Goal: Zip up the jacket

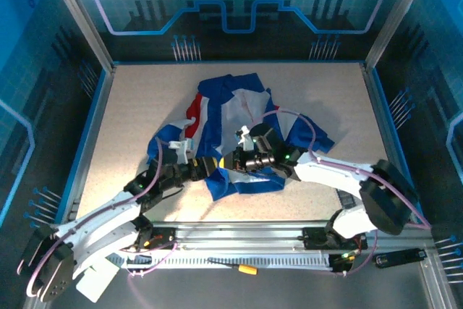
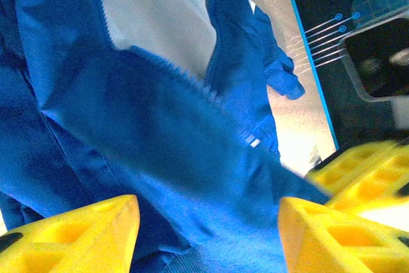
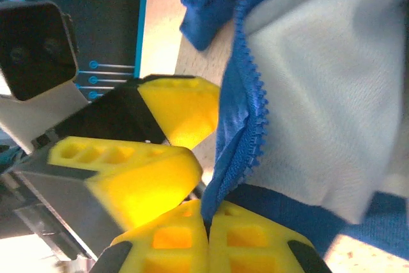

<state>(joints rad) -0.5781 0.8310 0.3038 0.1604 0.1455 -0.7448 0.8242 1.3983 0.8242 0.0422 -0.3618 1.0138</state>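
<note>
The jacket [image 1: 239, 117] lies crumpled in the middle of the table [image 1: 130, 106], unzipped with its white lining up. Its length runs roughly far to near; the collar end is unclear. Both grippers meet at its near edge: the right gripper [image 3: 208, 222] is clamped on the toothed zipper edge [image 3: 255, 113] — the left gripper [image 2: 208, 222] stands spread, with blue fabric between its fingers.

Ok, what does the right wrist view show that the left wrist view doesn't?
Right wrist: the right gripper, jaws shut, pinching the jacket edge just below a row of zipper teeth. Left wrist: the left gripper, jaws open, astride a blue fold without gripping it. Both: white lining beside zipper teeth, and the other arm's yellow fingers close by.
</note>
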